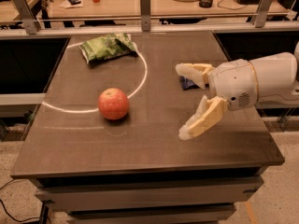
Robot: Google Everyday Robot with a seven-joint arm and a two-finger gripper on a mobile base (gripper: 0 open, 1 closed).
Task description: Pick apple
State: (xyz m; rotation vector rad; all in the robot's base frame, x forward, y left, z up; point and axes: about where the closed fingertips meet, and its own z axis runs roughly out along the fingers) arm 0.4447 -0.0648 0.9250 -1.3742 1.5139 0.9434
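The red-orange apple [113, 103] rests on the dark table [84, 139], left of centre, on a white curved line. My gripper [183, 101] reaches in from the right, well to the right of the apple and apart from it. Its two cream fingers [205, 118] are spread wide open and hold nothing.
A green snack bag [106, 46] lies at the table's back left. A small dark blue packet [188, 83] lies mostly hidden behind my gripper's upper finger. A railing and a desk with clutter stand behind the table. The table's front edge drops off below.
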